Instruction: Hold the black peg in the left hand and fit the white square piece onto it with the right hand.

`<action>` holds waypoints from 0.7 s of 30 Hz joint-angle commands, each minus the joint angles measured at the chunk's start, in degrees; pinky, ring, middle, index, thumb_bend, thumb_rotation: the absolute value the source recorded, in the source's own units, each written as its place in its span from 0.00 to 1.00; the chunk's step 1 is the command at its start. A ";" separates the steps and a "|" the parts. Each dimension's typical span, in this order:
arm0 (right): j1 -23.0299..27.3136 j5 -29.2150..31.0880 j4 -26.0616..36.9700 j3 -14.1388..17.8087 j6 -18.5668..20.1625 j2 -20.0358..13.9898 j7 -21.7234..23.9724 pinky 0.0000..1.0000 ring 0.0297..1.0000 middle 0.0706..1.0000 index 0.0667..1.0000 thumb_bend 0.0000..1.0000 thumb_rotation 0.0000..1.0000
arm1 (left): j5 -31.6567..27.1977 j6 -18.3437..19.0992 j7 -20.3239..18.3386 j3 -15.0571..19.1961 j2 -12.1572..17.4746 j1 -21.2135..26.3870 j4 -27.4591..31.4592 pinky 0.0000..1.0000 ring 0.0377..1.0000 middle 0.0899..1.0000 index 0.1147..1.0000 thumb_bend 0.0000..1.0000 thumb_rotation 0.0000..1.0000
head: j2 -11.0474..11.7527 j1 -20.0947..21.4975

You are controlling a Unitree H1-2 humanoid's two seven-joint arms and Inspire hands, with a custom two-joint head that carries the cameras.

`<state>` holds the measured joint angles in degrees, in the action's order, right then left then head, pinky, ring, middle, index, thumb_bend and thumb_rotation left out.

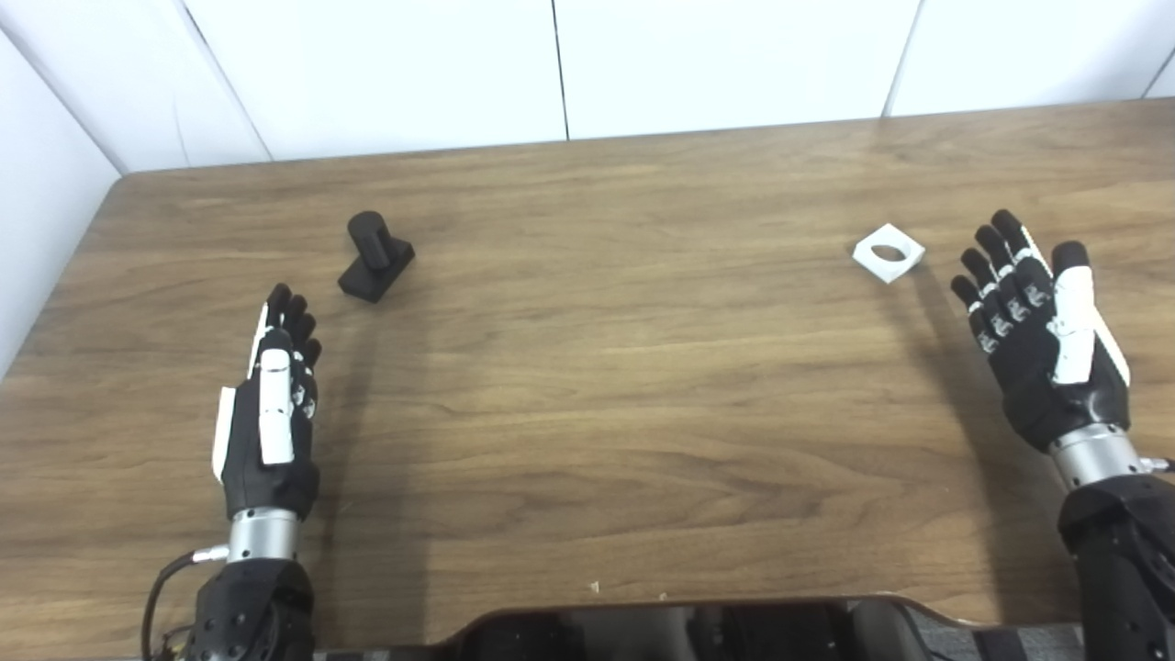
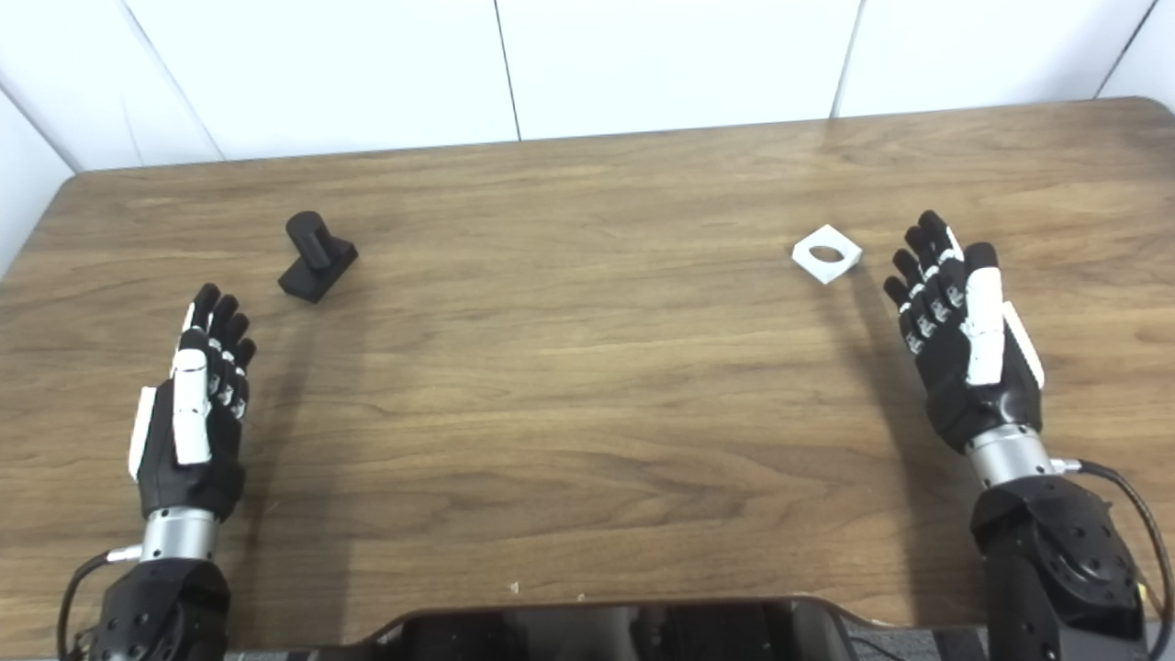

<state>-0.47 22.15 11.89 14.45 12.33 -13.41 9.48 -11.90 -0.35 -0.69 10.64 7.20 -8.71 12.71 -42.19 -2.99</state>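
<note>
White walls back a wood table [image 1: 587, 395]. The left hand [image 1: 268, 413] is empty, fingers straight, near the peg [image 1: 374, 258], which looks rigid and light; grip its base. The square [image 1: 888, 252], far right, looks small and stiff; pinch its edges. The right hand [image 1: 1042, 340] beside it is spread and empty.

Both forearms run off the bottom edge, so only part of each shows. The counter [image 1: 587, 386] is cut at the left and right edges — its near edge lies behind a dark shape [image 1: 679, 629] too dim to identify. Beside the peg [image 1: 374, 259], its far side is hidden.
</note>
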 commanded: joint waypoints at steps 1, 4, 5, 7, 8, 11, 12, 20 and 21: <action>2.37 0.88 1.02 0.18 -2.27 -0.73 0.74 1.00 1.00 1.00 0.98 0.53 1.00 | 0.24 -1.00 0.15 0.09 -0.40 0.07 2.44 1.00 1.00 1.00 1.00 0.39 0.96 | -0.01 -0.01; 2.39 0.63 1.02 0.02 -2.14 -0.69 0.69 1.00 1.00 1.00 0.98 0.53 1.00 | 0.29 -0.84 0.38 0.18 -0.48 0.07 2.52 1.00 1.00 1.00 1.00 0.40 0.94 | 0.03 -0.04; 2.41 0.86 0.86 0.03 -2.31 -0.70 0.95 1.00 1.00 1.00 0.99 0.54 1.00 | 0.40 -0.81 0.38 0.13 -0.43 0.04 2.57 1.00 1.00 1.00 1.00 0.41 0.94 | 0.05 -0.05; 2.41 0.80 0.62 -0.06 -2.69 -0.83 1.27 1.00 1.00 1.00 0.99 0.54 1.00 | 0.50 -0.49 0.40 0.05 -0.32 -0.07 2.80 1.00 1.00 1.00 1.00 0.41 0.95 | 0.05 -0.05; 2.43 0.78 0.61 -0.07 -2.69 -0.87 1.29 1.00 1.00 1.00 0.99 0.54 1.00 | 0.38 -0.52 0.33 0.05 -0.30 -0.12 2.82 1.00 1.00 1.00 1.00 0.41 0.95 | -0.02 -0.05; 2.43 0.62 0.93 -0.02 -2.41 -0.83 1.03 1.00 1.00 1.00 0.98 0.55 1.00 | -0.09 -0.47 0.28 0.15 -0.43 -0.10 2.86 1.00 1.00 1.00 1.00 0.39 0.95 | 0.02 -0.12; 2.43 0.65 0.93 0.03 -2.32 -0.81 0.98 1.00 1.00 1.00 0.98 0.55 1.00 | -0.08 -0.55 0.25 0.14 -0.44 -0.10 2.83 1.00 1.00 1.00 1.00 0.39 0.95 | 0.02 -0.12; 2.39 0.61 0.68 0.09 -2.41 -0.66 0.88 1.00 1.00 1.00 0.98 0.53 1.00 | 6.51 2.41 1.71 -0.79 0.87 0.45 5.44 1.00 1.00 1.00 1.00 0.41 0.95 | 0.19 -0.74; 2.38 0.68 0.53 0.11 -2.46 -0.67 0.95 1.00 1.00 1.00 0.98 0.53 1.00 | 7.82 3.28 1.98 -0.79 1.11 0.70 6.13 1.00 1.00 1.00 1.00 0.44 0.89 | 0.24 -0.82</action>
<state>0.19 22.19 11.72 14.40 12.33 -13.40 9.66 -6.25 2.65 0.39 9.83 7.44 -8.65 15.77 -41.92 -3.69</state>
